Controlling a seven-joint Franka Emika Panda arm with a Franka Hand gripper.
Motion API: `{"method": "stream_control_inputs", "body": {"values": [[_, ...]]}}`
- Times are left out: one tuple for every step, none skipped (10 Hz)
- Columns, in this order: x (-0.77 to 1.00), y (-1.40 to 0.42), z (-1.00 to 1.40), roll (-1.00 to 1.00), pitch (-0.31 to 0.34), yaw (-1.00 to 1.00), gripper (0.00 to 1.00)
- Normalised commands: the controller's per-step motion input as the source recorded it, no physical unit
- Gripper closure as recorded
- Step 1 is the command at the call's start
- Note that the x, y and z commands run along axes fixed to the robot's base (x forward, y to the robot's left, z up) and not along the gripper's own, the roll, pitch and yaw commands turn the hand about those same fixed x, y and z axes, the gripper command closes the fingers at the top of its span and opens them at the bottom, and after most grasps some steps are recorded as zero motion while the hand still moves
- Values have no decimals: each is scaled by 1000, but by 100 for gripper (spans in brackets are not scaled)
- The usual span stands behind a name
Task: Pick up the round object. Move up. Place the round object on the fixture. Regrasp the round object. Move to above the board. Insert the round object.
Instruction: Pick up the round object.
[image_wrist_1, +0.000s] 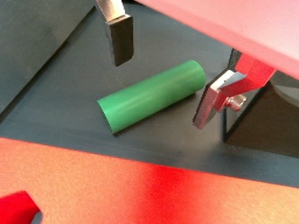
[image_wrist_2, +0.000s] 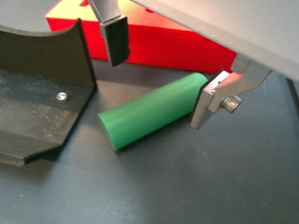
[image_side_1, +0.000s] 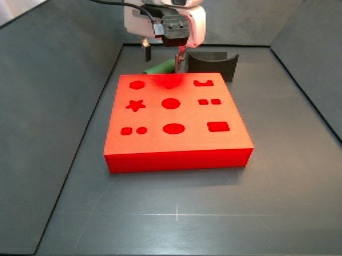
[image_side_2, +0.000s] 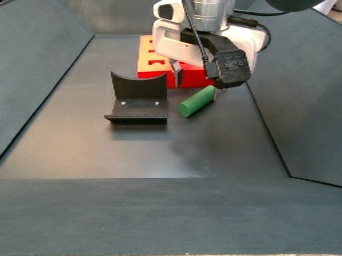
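Gripper: the gripper (image_wrist_1: 163, 77) hangs low over the dark floor (image_side_2: 201, 150), straddling the round object; in both wrist views 2 flat silver fingers (image_wrist_2: 212, 98) with dark pads show, 1 on each side of the peg; in a side view the gripper (image_side_2: 214, 82) sits just above the green piece.

Jaws: spread apart, released; a gap shows between the left finger and the peg in both wrist views; nothing is gripped.

Round object: the round object (image_wrist_1: 151, 95) is a smooth green cylinder lying on its side on the floor; 1 round end faces the camera in a wrist view (image_wrist_2: 149, 110); in a side view (image_side_2: 198, 101) it lies between the fixture and the floor's open right part, just in front of the board; in a side view (image_side_1: 166, 65) only a green patch shows behind the board, under the gripper.

Fixture: the fixture (image_side_2: 135, 98) is a dark L-shaped bracket on a base plate, standing on the floor near the peg but apart from it; its curved notch shows in a wrist view (image_wrist_2: 47, 44); in a side view (image_side_1: 214, 64) it stands just behind the board's far right corner.

Board: the board (image_side_1: 178, 122) is a red-orange block with cut-outs on top, including a star, circles and squares; in a wrist view (image_wrist_2: 152, 42) its red side wall stands just behind the peg; whether the two touch cannot be told.
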Motion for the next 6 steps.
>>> {"method": "stream_control_inputs", "body": {"values": [[-229,26,-60,-67,-71,-129,0],[-163,0,-14,-46,-53,-86,0],[-57,0,-214,0,-66,-14,0],[0,251,-234,-73,-39,0,0],[-34,151,-271,0,-46,0,0],[66,129,-154,0,0,40,0]]}}
